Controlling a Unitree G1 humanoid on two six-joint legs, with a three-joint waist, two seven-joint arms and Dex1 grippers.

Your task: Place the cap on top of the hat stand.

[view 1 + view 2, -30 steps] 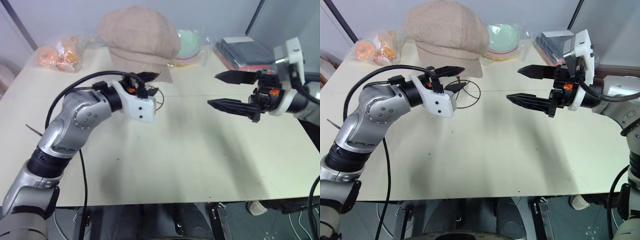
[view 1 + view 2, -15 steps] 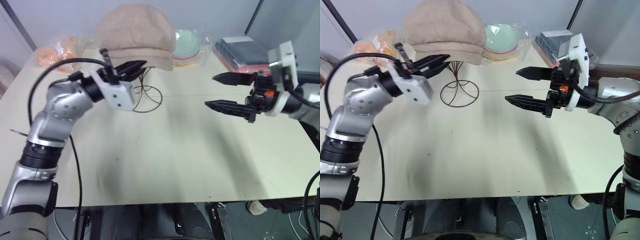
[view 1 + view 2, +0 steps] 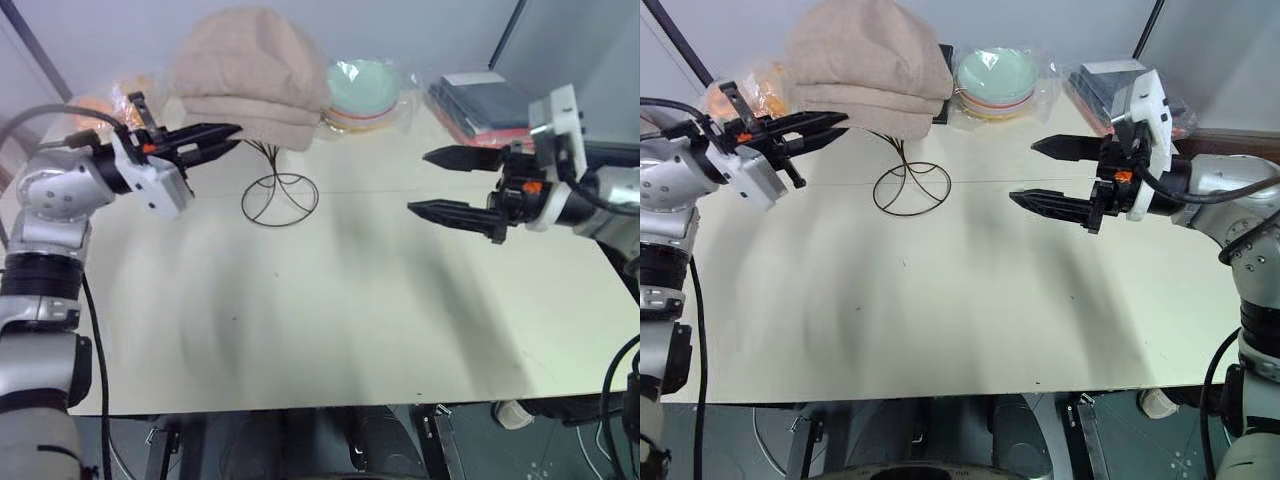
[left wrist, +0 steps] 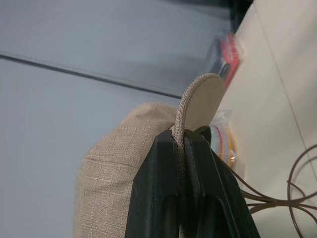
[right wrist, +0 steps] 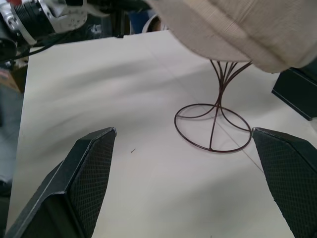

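The left gripper [image 3: 225,140] has swung toward the table's [image 3: 330,300] left edge, jaws pinched on the brim of the beige newsboy cap [image 3: 250,65]; the cap now drapes over the wire hat stand [image 3: 278,190] near the far edge, probably needing release; the right gripper [image 3: 445,183] waits wide open, empty.

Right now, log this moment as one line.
left hand: shut on cap brim | cap: over stand | right hand: open, empty, apart

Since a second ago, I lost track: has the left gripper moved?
Yes. The left gripper, shut on the cap, has swung leftward, away from the stand's base ring.
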